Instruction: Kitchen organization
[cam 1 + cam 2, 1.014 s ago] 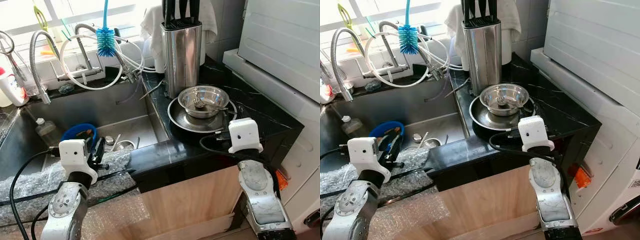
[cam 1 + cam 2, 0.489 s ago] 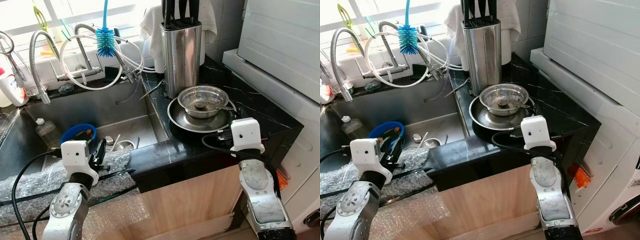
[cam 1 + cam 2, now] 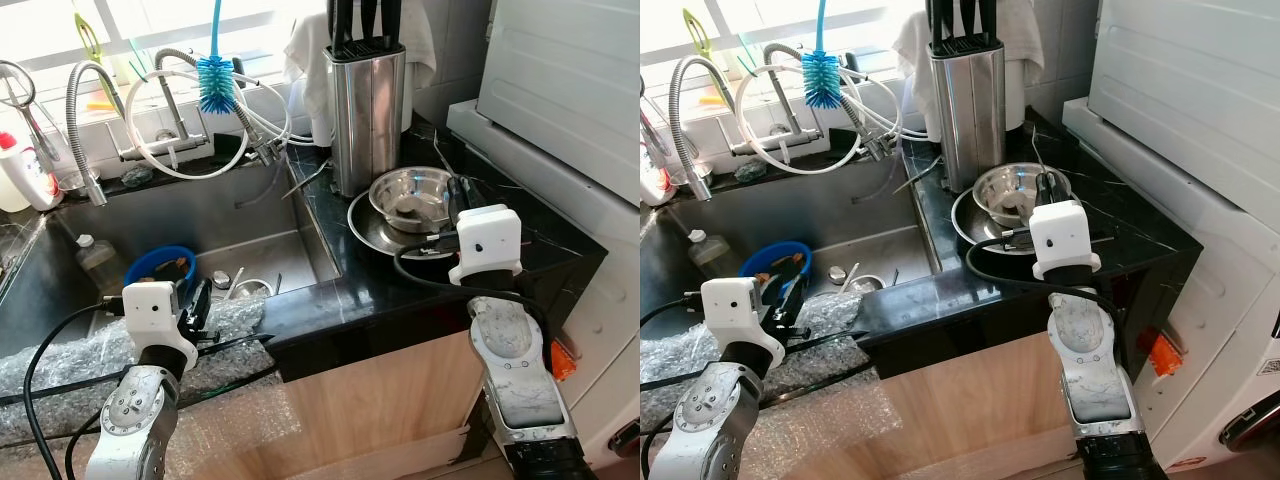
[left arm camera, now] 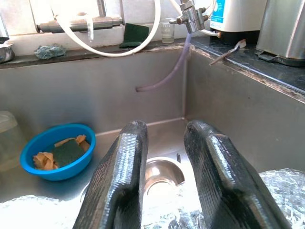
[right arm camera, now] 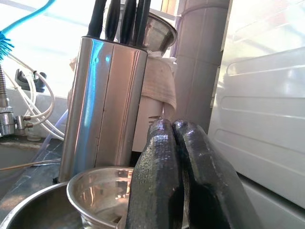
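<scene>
A steel bowl [image 3: 408, 196] rests in a wide steel plate [image 3: 366, 226] on the black counter, in front of a steel knife block [image 3: 366, 110]. My right gripper [image 3: 457, 193] hovers over the bowl's right rim; the right wrist view has its fingers [image 5: 159, 157] closed on a thin steel fork, just above the bowl [image 5: 102, 191]. My left gripper [image 3: 197, 300] is low at the sink's front edge, above bubble wrap [image 3: 60, 350]. It is open [image 4: 164, 131] and holds nothing, pointing into the sink towards the drain [image 4: 159, 174].
A blue bowl [image 3: 160, 268] with a sponge and a small bottle [image 3: 95, 258] lie in the sink. Taps, hoses and a blue bottle brush [image 3: 213, 72] crowd the back ledge. A white appliance [image 3: 560, 90] borders the counter on the right.
My right gripper has risen a little beside the bowl. The left arm has barely moved. The camera shifted slightly.
</scene>
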`<state>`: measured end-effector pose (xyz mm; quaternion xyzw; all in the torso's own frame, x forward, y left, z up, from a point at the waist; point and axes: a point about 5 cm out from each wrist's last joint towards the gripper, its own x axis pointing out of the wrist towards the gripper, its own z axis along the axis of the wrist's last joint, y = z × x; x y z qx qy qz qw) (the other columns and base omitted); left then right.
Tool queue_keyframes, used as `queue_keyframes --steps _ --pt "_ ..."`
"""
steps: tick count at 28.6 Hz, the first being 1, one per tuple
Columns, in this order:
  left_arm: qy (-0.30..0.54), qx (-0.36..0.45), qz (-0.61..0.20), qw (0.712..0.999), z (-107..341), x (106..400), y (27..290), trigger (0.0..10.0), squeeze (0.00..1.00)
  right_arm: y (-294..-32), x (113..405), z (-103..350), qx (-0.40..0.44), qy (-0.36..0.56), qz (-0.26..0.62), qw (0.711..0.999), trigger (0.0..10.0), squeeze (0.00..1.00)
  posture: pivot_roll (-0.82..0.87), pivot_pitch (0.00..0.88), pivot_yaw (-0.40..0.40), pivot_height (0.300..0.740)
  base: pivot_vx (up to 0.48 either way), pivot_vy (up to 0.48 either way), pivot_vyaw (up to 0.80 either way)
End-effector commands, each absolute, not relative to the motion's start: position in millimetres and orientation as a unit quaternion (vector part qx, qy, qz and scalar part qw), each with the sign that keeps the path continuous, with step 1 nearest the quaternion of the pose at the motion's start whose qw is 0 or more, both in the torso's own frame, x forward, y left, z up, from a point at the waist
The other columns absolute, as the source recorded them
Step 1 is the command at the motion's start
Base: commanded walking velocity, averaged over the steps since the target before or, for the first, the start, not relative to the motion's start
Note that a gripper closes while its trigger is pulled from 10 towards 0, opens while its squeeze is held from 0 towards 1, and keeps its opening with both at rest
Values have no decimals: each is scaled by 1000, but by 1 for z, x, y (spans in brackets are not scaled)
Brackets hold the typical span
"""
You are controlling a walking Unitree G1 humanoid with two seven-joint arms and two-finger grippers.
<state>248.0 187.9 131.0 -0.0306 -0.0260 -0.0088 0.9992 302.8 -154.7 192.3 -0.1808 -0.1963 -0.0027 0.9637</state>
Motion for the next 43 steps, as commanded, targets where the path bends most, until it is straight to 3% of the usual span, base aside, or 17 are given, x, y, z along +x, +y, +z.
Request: queue_keyframes --steps 1,8,20,21,27,33,43 --pt "-30 -21 -4 999 133 251 189 10000 0 -148 304 203 -173 -215 8 961 10000 0 -104 0 125 740 0 0 0" --pt "-33 -21 -1 999 134 253 189 10000 0 -141 302 215 -155 -235 26 959 10000 0 -102 0 122 740 0 0 0" --pt "-40 -28 4 999 138 256 189 10000 0 -91 284 257 -11 -286 175 942 10000 0 -102 0 122 740 0 0 0" --pt "-43 -32 7 999 139 257 191 10000 0 -85 282 259 35 -276 200 939 10000 0 -102 0 123 740 0 0 0" --pt "-45 -31 6 998 140 259 190 10000 0 -73 278 249 127 -218 270 929 10000 0 -103 0 119 740 0 0 0" --pt "-45 -66 17 997 143 265 188 10000 0 -77 278 226 254 -146 282 914 10000 0 -104 0 114 740 0 0 0" --pt "-51 -127 23 990 152 276 187 10000 0 -81 279 192 350 -65 279 892 10000 0 -97 0 112 740 0 0 0"
